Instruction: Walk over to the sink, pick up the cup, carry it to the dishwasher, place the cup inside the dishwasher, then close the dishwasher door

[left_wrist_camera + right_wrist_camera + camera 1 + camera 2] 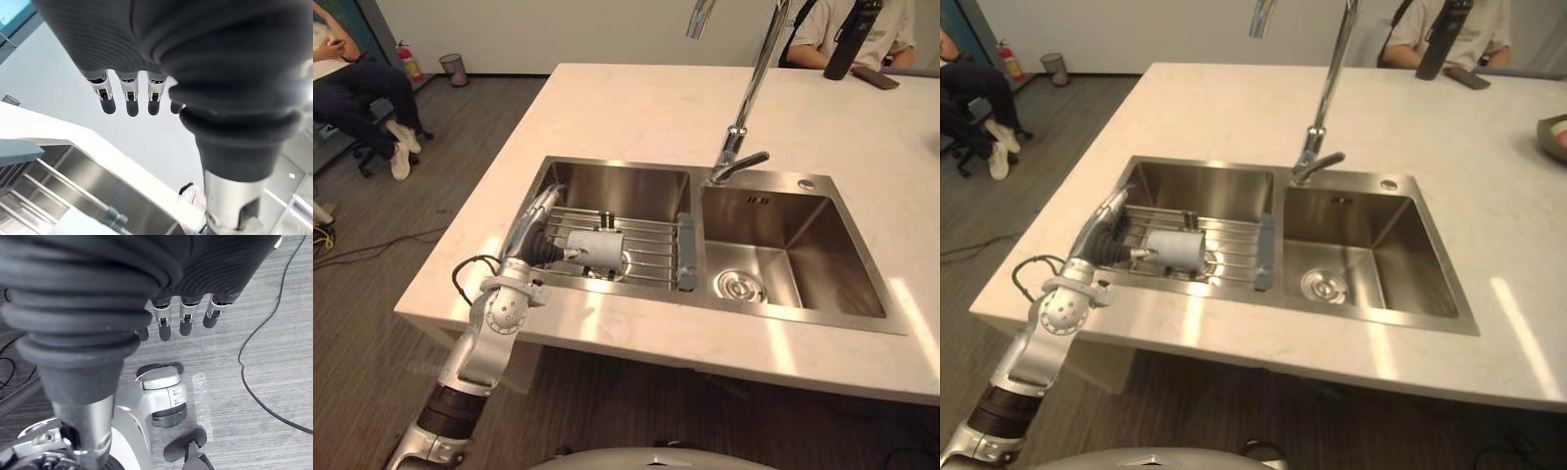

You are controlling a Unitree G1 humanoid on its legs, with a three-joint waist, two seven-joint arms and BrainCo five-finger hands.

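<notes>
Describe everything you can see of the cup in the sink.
The cup is a pale grey cylinder with a dull, metallic-looking surface. It lies on its side on the wire rack in the left basin of the sink. Its open end seems to face the basin divider. The dark prongs beyond its upper side are part of the rack. The left hand sits at its other end with straight fingers, not curled round it; whether it touches the cup I cannot tell.

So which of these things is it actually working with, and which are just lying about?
Job: cup, lying on the rack in the left basin of the sink; left hand beside it.
Lying about: faucet, dark bottle, phone, waste bin; right hand unused.
</notes>
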